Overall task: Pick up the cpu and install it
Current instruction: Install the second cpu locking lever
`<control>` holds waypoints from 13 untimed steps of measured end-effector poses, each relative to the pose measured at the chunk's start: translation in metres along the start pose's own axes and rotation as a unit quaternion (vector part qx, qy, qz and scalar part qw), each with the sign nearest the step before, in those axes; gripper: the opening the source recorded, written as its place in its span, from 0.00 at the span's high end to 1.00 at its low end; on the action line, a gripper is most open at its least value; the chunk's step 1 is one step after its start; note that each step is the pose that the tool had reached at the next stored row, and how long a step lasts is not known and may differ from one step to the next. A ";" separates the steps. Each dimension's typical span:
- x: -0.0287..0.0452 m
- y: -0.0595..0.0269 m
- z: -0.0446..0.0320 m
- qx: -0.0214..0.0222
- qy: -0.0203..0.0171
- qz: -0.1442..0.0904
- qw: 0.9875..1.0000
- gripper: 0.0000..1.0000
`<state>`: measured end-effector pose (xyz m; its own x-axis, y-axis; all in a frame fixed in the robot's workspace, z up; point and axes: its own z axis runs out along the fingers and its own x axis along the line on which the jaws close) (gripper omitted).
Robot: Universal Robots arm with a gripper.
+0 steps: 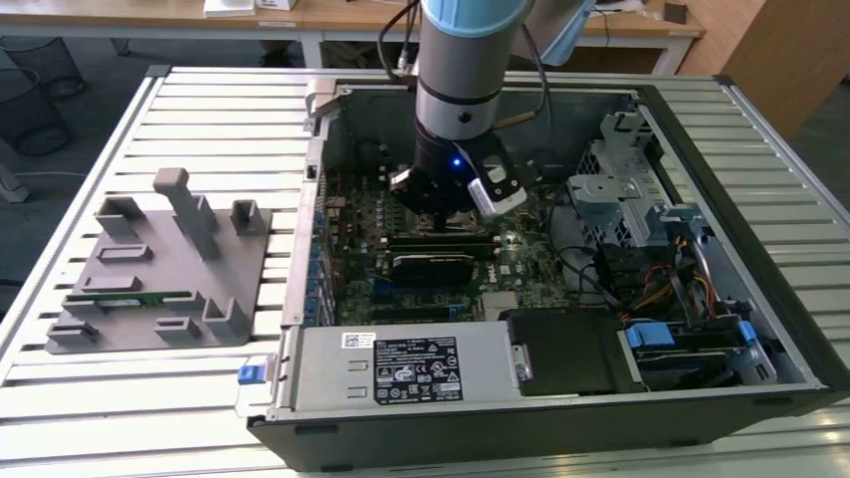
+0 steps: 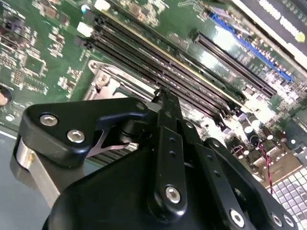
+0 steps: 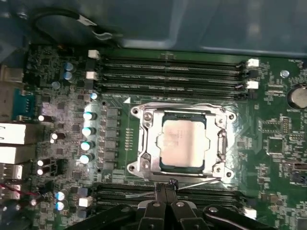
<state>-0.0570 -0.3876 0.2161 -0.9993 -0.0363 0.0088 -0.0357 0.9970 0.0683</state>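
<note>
- The open computer case [image 1: 743,329] lies on a slatted table [image 1: 199,119], with the arm [image 1: 459,90] reaching down into it over the green motherboard [image 3: 268,139].
- A grey plastic fixture [image 1: 159,269] sits well apart on the exterior view's left, a thin green memory stick [image 1: 126,296] lying in it.
- The socket [image 3: 144,143] with its metal frame holds the cpu [image 3: 184,141], which lies flat inside.
- The gripper [image 3: 165,189] hovers just beside the socket's edge, fingers together and empty.
- Risk, as I judge it: the closed tips sit near the thin socket lever [image 3: 192,184]; a drift could snag it or knock the 1 seated chip.
</note>
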 end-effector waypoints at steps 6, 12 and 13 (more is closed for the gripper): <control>0.0082 -0.0063 0.0035 -0.010 0.000 0.000 1.000 0.89; 0.0154 -0.0117 0.0056 -0.028 -0.001 0.000 1.000 0.89; 0.0166 -0.0129 0.0061 -0.031 -0.001 0.000 1.000 0.89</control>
<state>-0.0733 -0.4007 0.2092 -0.9993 -0.0369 0.0063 -0.0358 0.9908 0.1306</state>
